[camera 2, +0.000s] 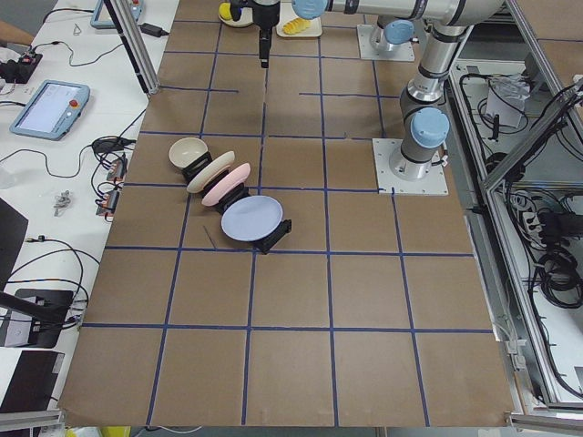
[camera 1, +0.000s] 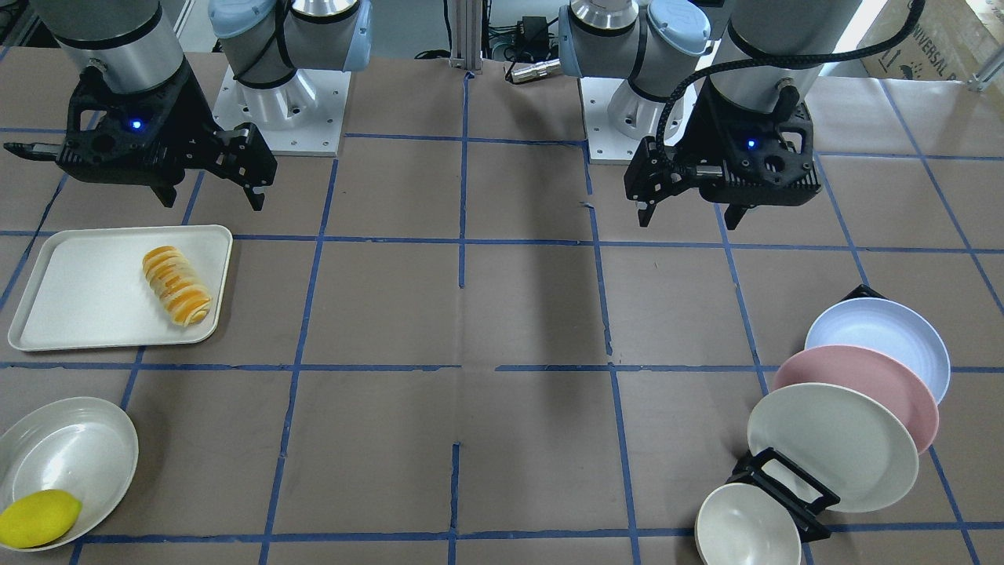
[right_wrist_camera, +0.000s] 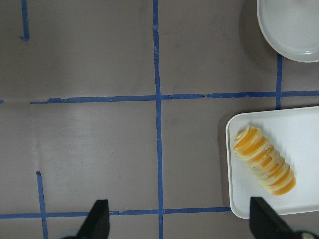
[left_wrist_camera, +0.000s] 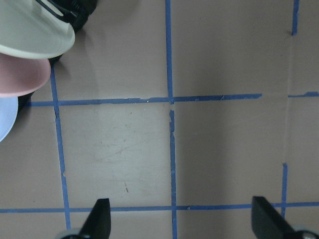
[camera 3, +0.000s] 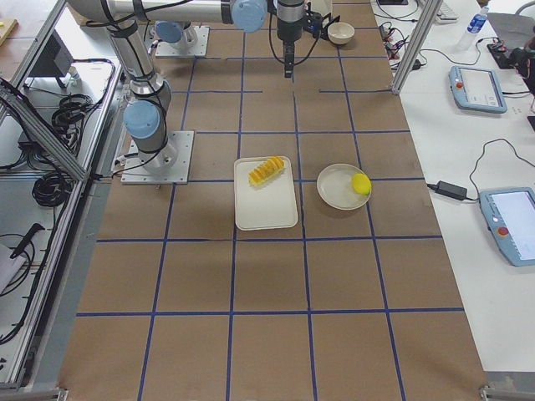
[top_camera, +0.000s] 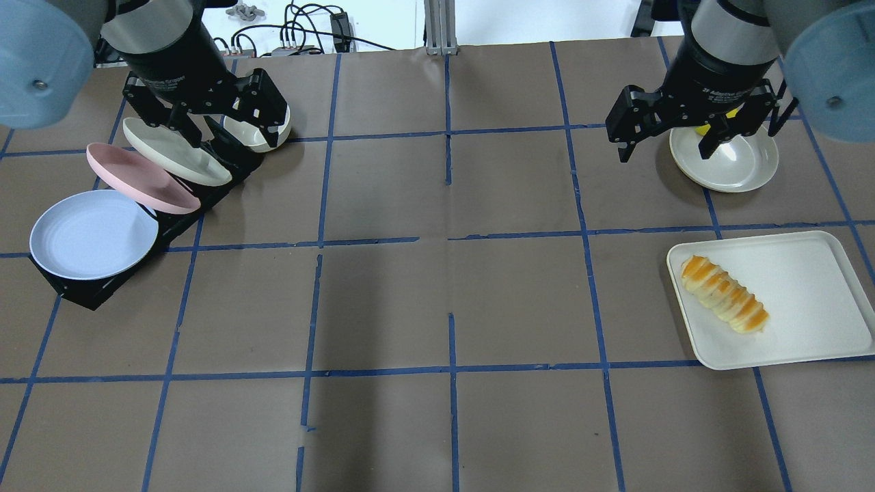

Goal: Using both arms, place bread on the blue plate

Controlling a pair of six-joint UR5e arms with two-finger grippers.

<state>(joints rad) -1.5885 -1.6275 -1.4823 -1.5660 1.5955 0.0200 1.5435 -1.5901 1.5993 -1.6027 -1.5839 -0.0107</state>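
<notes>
The front-facing view shows a lemon (camera 1: 39, 518) in a bowl (camera 1: 70, 447) near the operators' edge; overhead, the right arm (top_camera: 724, 61) mostly hides it. The bread (top_camera: 724, 303) lies on a tray (top_camera: 806, 273), apart from the right fingers (camera 1: 255, 192), spread and empty. The blue plate (top_camera: 93, 234) leans in a rack (top_camera: 75, 290), clear of the spread left fingers (camera 1: 645, 208). Brown worktop (top_camera: 437, 307), blue tape grid (top_camera: 451, 369).

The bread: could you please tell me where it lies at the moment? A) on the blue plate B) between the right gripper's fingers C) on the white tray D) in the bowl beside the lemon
C, since the bread lies diagonally on the white tray, close to one of its edges.
</notes>
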